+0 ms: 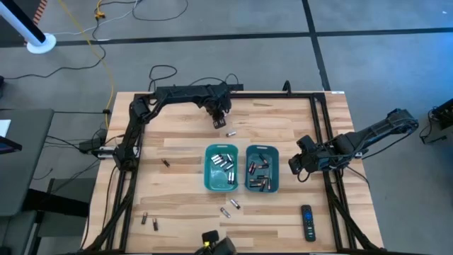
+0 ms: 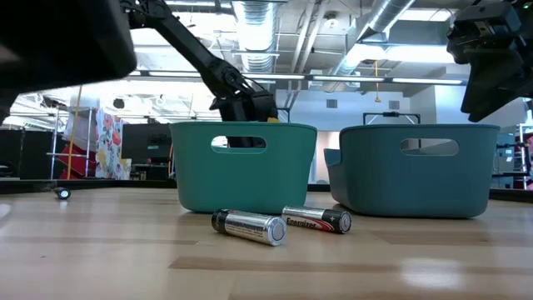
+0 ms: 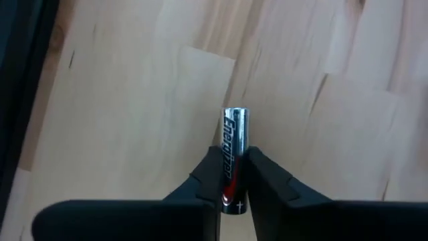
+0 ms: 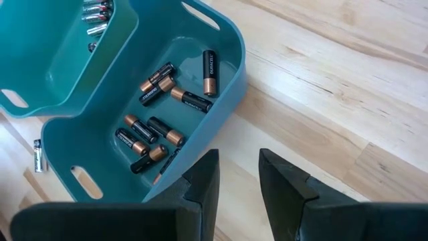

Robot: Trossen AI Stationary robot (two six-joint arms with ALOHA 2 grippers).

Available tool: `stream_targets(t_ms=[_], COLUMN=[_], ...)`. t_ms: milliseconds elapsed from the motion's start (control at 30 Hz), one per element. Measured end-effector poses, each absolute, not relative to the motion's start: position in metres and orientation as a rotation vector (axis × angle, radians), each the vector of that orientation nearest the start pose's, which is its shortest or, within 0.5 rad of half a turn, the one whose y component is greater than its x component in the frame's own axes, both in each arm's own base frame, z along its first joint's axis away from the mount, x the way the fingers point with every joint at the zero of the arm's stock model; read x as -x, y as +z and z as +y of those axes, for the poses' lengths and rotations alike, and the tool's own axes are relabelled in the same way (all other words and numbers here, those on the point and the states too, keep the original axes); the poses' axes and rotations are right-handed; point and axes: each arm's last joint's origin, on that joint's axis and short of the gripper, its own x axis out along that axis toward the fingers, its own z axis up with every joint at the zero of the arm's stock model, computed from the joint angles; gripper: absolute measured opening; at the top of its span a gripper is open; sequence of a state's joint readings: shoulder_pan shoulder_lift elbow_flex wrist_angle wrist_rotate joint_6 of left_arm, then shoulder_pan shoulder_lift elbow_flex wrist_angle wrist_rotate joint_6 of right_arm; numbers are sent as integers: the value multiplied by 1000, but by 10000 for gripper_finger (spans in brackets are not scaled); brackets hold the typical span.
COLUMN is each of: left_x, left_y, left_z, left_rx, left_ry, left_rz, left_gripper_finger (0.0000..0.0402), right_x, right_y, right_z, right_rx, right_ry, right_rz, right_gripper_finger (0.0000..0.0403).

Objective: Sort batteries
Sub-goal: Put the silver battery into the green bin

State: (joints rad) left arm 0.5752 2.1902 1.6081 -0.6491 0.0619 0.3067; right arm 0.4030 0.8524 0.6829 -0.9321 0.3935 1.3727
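Note:
My left gripper (image 1: 219, 119) is at the far middle of the table, beyond the two teal bins, shut on a silver-and-black battery (image 3: 234, 144). The left bin (image 1: 221, 168) holds silvery batteries, the right bin (image 4: 194, 40) dark ones with copper ends (image 4: 160, 84). My right gripper (image 4: 237, 184) hovers open just right of the right bin with nothing between its fingers. Loose batteries lie on their sides on the wood: one near the left gripper (image 1: 231, 133), two before the bins (image 2: 248, 226) (image 2: 316, 220), others at the left (image 1: 165, 163). My left gripper pinches the battery between its two fingers at the end marked with a plus (image 3: 231, 193). The fingers come steeply from above and grip its round sides. The rest of the battery sticks out past the fingertips. Whether it still touches the table I cannot tell.
A black remote control (image 1: 307, 222) lies near the front right corner. Two more batteries (image 1: 148, 221) lie at the front left. A black frame (image 1: 320, 120) runs along the table's edges. Bare wood lies between the bins and the far edge.

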Motion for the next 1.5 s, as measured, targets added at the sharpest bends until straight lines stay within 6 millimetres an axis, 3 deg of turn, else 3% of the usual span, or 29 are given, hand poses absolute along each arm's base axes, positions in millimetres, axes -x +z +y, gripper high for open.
stream_targets(t_ms=[300, 467, 567, 700, 833, 1033, 1167, 1333, 1500], left_x=[-379, -385, -389, -399, -404, -412, -412, -411, -405], left_y=[165, 215, 239, 267, 281, 278, 258, 232, 201], left_z=[229, 216, 191, 143, 97, 37, 6, -24, -38], left_rx=[111, 104, 57, 32, 47, 77, 116, 177, 285], left_ry=[234, 299, 353, 325, 295, 248, 246, 256, 312], left_rz=[1337, 1292, 1305, 1234, 1202, 1205, 1225, 1208, 1196], left_gripper_finger=[37, 37, 37, 37, 37, 37, 37, 37, 37], right_x=[-133, -133, -133, -133, -133, -133, -133, -133, -133], right_y=[236, 236, 236, 236, 236, 236, 236, 236, 236], right_z=[45, 45, 45, 45, 45, 45, 45, 45, 45], right_rx=[-823, -822, -819, -784, -782, -779, -778, -778, -779], right_ry=[-653, -653, -652, -635, -634, -632, -632, -633, -633], right_rz=[811, 812, 813, 823, 824, 825, 826, 826, 825], right_gripper_finger=[123, 123, 123, 123, 123, 123, 123, 123, 123])
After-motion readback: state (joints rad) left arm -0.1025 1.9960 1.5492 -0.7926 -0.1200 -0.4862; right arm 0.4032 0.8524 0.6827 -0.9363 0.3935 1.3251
